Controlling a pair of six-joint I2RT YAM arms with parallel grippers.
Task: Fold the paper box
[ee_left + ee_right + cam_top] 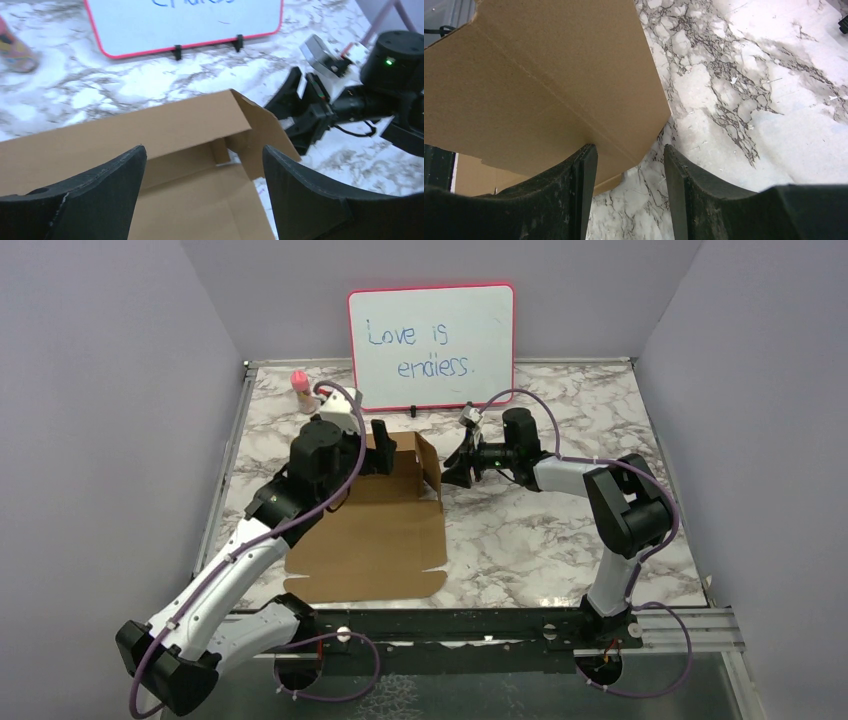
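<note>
The plain brown cardboard paper box (370,530) lay on the white marbled table (560,540); its near half was a flat die-cut sheet reaching toward my bases; at the box's far end the panels stood up, the back wall (125,130) meeting the right side wall (428,462) at a corner, with a small flap showing inside it; my left gripper (204,150) hung over the box's far-left part, jaws spread wide and gripping nothing; my right gripper (629,147) sat just outside the box's right side wall, jaws partly apart, one finger (584,175) seemingly against the cardboard's outer face, nothing pinched; the box's left side was hidden under my own left arm. Beyond the box stood a small pink-capped bottle (300,388) and a red-framed whiteboard (432,335). I judged the step to be raising the far walls; next I needed to steady the right wall from outside while my left jaws came down on a flap to fold it in.
</note>
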